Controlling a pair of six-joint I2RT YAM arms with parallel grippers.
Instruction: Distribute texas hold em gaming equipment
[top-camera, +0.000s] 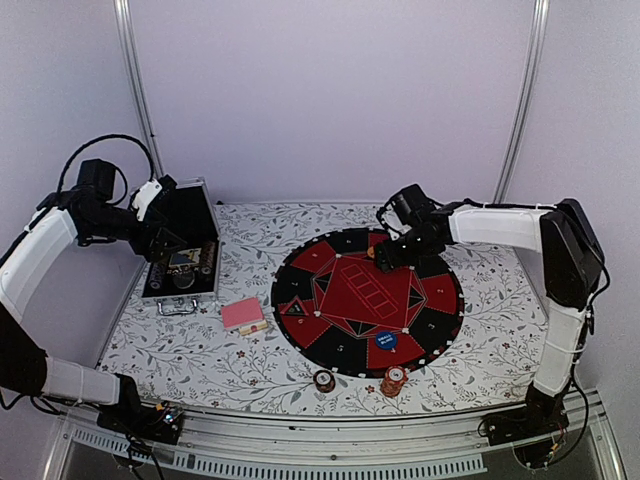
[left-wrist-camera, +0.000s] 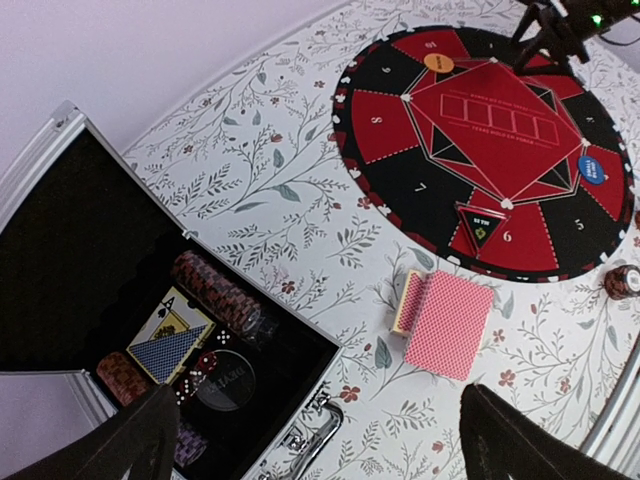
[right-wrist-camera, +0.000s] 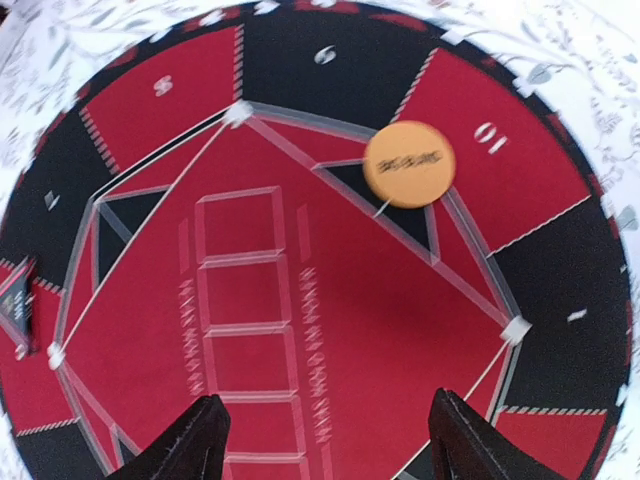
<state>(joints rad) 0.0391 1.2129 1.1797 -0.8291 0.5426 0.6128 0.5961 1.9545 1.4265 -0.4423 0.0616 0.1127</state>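
Hovering over the far edge of the mat (top-camera: 350, 290), the right fingers (right-wrist-camera: 190, 442) stand released, empty, the orange disc (right-wrist-camera: 409, 164) lying flat on the mat there; the left fingers (left-wrist-camera: 130, 440) gape released over the case (left-wrist-camera: 70, 260) at the left edge of the counter (top-camera: 480, 330)

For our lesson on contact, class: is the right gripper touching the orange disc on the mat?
Apart. The right wrist view shows bare mat between the orange disc and the open right gripper.
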